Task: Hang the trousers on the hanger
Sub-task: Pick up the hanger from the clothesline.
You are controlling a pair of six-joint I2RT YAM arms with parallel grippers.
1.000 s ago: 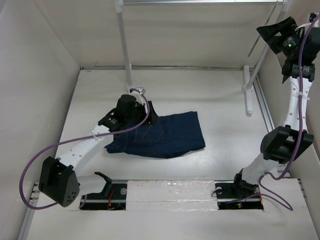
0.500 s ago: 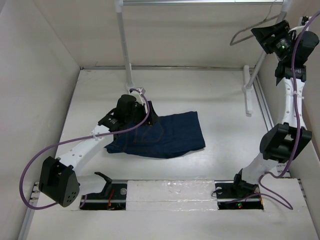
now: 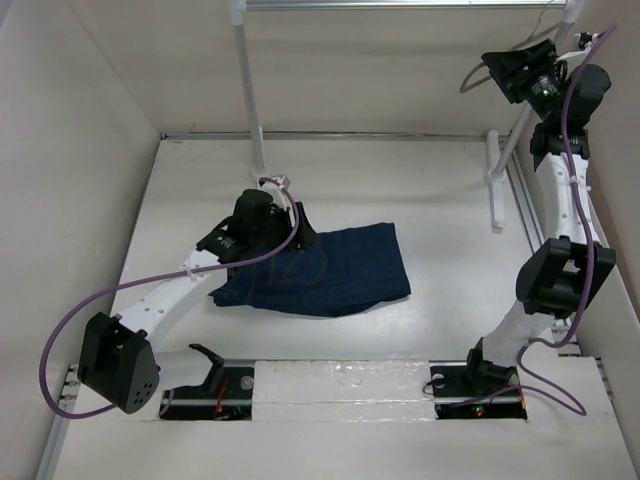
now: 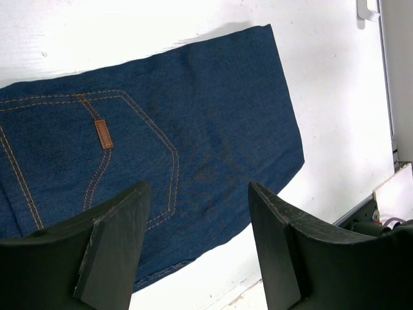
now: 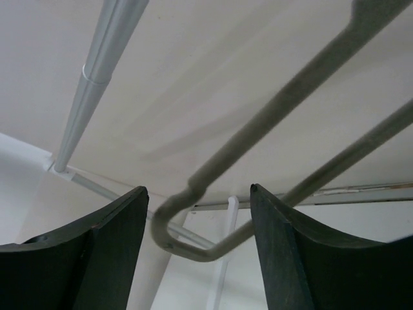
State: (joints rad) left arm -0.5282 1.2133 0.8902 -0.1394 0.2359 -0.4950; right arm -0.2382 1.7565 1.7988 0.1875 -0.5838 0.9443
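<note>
The trousers (image 3: pixel 350 265) are folded dark navy jeans lying flat in the middle of the table. In the left wrist view the trousers (image 4: pixel 193 110) show a back pocket and a small orange patch (image 4: pixel 102 134). My left gripper (image 3: pixel 303 236) hovers over their left end, open and empty (image 4: pixel 198 190). My right gripper (image 3: pixel 497 70) is raised high at the back right, under the rail. The hanger (image 3: pixel 472 78) is thin pale grey wire just left of it. In the right wrist view the hanger's bent end (image 5: pixel 193 242) lies between my open jaws (image 5: pixel 199 189), not clamped.
A horizontal metal rail (image 3: pixel 400 4) runs along the top on two white poles (image 3: pixel 247 80) (image 3: pixel 527 110). A white rack foot (image 3: pixel 495 190) stands at the back right. Pale walls close in the left, back and right sides. The rail also shows in the right wrist view (image 5: pixel 97 77).
My right arm has swung left along the rail, and its gripper now sits at the hanger's end. The left arm and the trousers have not moved.
</note>
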